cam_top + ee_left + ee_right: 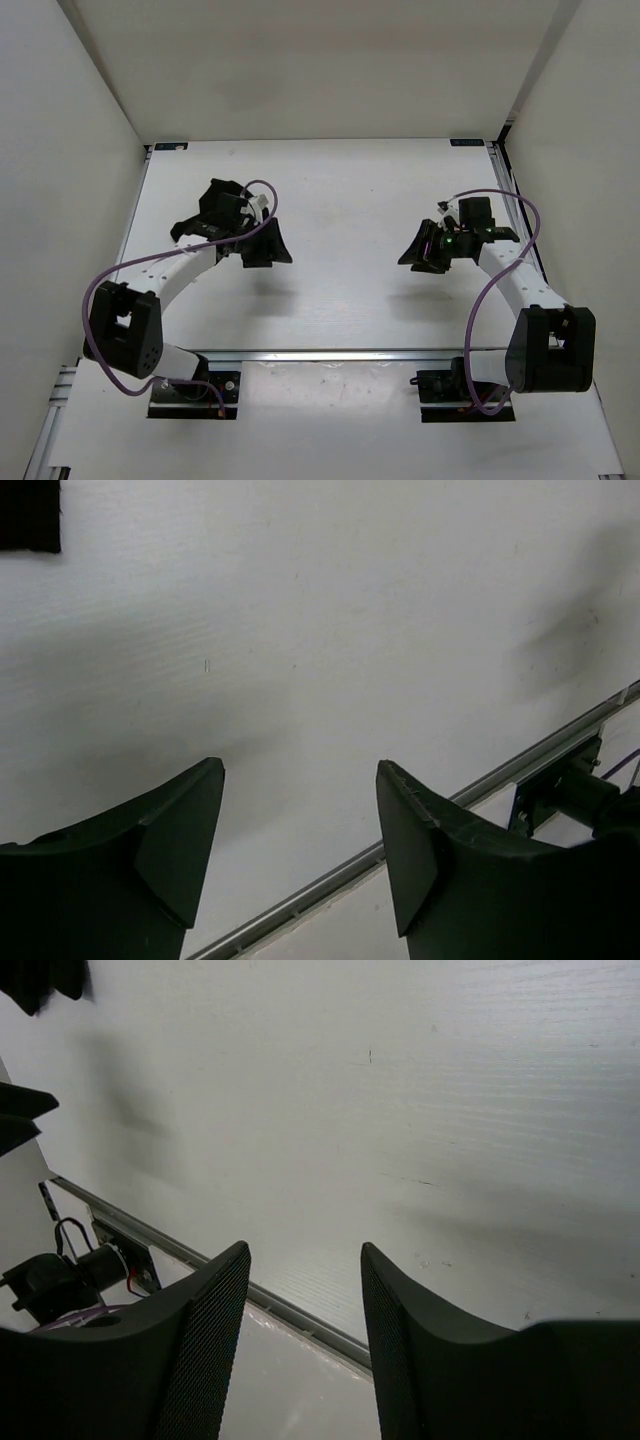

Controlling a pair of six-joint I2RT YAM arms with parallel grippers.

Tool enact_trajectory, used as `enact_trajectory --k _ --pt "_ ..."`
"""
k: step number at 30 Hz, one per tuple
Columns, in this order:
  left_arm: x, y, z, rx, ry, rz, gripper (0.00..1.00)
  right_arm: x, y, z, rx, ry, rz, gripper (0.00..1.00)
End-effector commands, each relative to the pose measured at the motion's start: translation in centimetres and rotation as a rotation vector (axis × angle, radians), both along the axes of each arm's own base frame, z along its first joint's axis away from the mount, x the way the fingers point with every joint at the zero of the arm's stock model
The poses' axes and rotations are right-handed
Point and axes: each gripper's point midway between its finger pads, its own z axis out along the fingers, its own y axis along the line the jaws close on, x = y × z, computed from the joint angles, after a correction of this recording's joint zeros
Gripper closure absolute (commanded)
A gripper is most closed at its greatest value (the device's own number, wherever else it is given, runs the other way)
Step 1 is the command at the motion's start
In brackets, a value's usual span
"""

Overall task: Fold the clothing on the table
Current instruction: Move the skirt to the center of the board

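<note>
Black clothing shows on the table's left, partly hidden behind my left gripper. The white table lies bare between the arms. My left gripper hovers over the table's left half, and in its wrist view its jaws stand wide apart with only tabletop between them. My right gripper hovers over the right half, and its jaws are also apart, with nothing between them. A small black patch sits in the top left corner of the left wrist view; it is part of the clothing.
A silver rail runs along the table's near edge, with both arm base mounts just beyond it. White walls close in the left, right and back. Blue marks sit at the far corners.
</note>
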Motion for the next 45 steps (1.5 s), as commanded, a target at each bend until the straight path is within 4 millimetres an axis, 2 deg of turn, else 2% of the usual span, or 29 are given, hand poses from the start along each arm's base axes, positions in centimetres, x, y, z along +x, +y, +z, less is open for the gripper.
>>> enact_trajectory --k 1,2,4,5,6,7,9,12,17,21,22,23,25,26,27,28,31,32,34,35,36,37,38,39,40,42,43,44,45 --pt "4.8 0.3 5.3 -0.062 -0.188 0.056 0.27 0.5 0.2 0.7 0.018 -0.038 0.005 0.46" --pt "6.7 0.8 7.2 -0.069 -0.243 0.094 0.28 0.3 0.4 0.7 0.024 -0.031 0.016 0.46" --pt "10.8 4.0 8.3 -0.008 -0.271 0.224 0.27 0.3 0.5 0.6 0.022 -0.029 0.019 0.46" --pt "12.8 4.6 10.8 -0.007 -0.331 0.259 0.27 0.0 0.8 0.7 0.025 -0.016 0.026 0.46" --pt "15.3 6.6 11.4 0.039 -0.353 0.33 0.24 0.1 0.6 0.6 0.02 -0.022 0.027 0.46" --pt "16.9 8.2 10.2 0.11 -0.336 0.39 0.23 0.0 0.7 0.5 0.022 -0.018 0.03 0.46" --pt "20.1 10.1 11.9 0.184 -0.4 0.455 0.24 -0.4 0.8 0.4 0.018 -0.003 0.029 0.46" --pt "22.9 12.7 10.7 0.314 -0.412 0.533 0.25 -1.2 0.7 0.0 0.013 0.017 0.028 0.46" --pt "24.2 15.1 4.7 0.535 -0.331 0.551 0.27 -2.3 -0.3 -0.3 0.007 0.042 -0.013 0.46" --pt "23.8 15.4 0.2 0.639 -0.234 0.51 0.26 -3.2 -1.2 -0.7 -0.003 0.068 -0.044 0.46" --pt "23.6 15.5 -0.1 0.652 -0.218 0.499 0.26 -3.6 -1.4 -0.9 -0.005 0.076 -0.056 0.46" --pt "23.2 14.7 -1.7 0.681 -0.182 0.453 0.3 -3.5 -1.6 -0.7 -0.003 0.07 -0.063 0.46" --pt "23.0 13.9 -2.6 0.688 -0.174 0.407 0.47 -3.6 -1.7 -0.7 -0.005 0.072 -0.071 0.45" --pt "22.8 13.1 -3.1 0.673 -0.155 0.383 0.79 -3.8 -1.7 -0.8 -0.007 0.079 -0.07 0.46" --pt "22.7 12.0 -2.7 0.639 -0.154 0.36 1.0 -3.7 -1.7 -0.8 -0.005 0.073 -0.067 0.46" --pt "22.5 11.1 -2.1 0.607 -0.155 0.337 1.0 -3.5 -1.7 -0.7 -0.004 0.069 -0.071 0.46" --pt "20.3 2.7 0.8 0.365 -0.206 0.114 1.0 -2.9 -1.6 -0.6 0.002 0.057 -0.07 0.46" --pt "19.4 1.2 1.5 0.33 -0.222 0.074 1.0 -2.7 -1.5 -0.7 0.01 0.063 -0.075 0.46" --pt "15.8 -5.0 4.4 0.199 -0.263 -0.08 1.0 -2.4 -1.1 -0.6 0.014 0.058 -0.064 0.46" --pt "14.3 -6.4 4.3 0.169 -0.246 -0.114 1.0 -2.4 -0.9 -0.6 0.014 0.052 -0.055 0.46" --pt "12.5 -8.5 5.6 0.1 -0.25 -0.16 1.0 -2.1 -0.7 -0.4 0.015 0.043 -0.047 0.46" --pt "9.8 -10.1 5.8 0.053 -0.227 -0.218 1.0 -1.9 -0.8 -0.4 0.017 0.043 -0.051 0.46" --pt "8.2 -10.4 4.6 0.034 -0.176 -0.21 1.0 -1.7 -0.7 -0.3 0.013 0.039 -0.047 0.46" --pt "6.8 -11.2 5.7 -0.028 -0.168 -0.206 1.0 -1.6 -0.6 -0.3 0.016 0.036 -0.042 0.46" --pt "5.3 -10.2 5.9 -0.051 -0.159 -0.162 1.0 -1.4 -0.8 -0.2 0.017 0.03 -0.048 0.46" --pt "5.0 -9.1 5.6 -0.073 -0.132 -0.102 0.87 -1.3 -0.8 -0.1 0.018 0.023 -0.046 0.46" --pt "4.6 -7.9 5.3 -0.085 -0.11 -0.061 0.74 -1.1 -0.9 -0.1 0.021 0.019 -0.051 0.46" --pt "4.3 -7.2 5.6 -0.096 -0.108 -0.044 0.68 -1.2 -0.8 -0.1 0.024 0.027 -0.047 0.45" --pt "4.7 -6.1 5.7 -0.109 -0.103 -0.016 0.53 -1.2 -0.8 -0.4 0.024 0.026 -0.039 0.46"
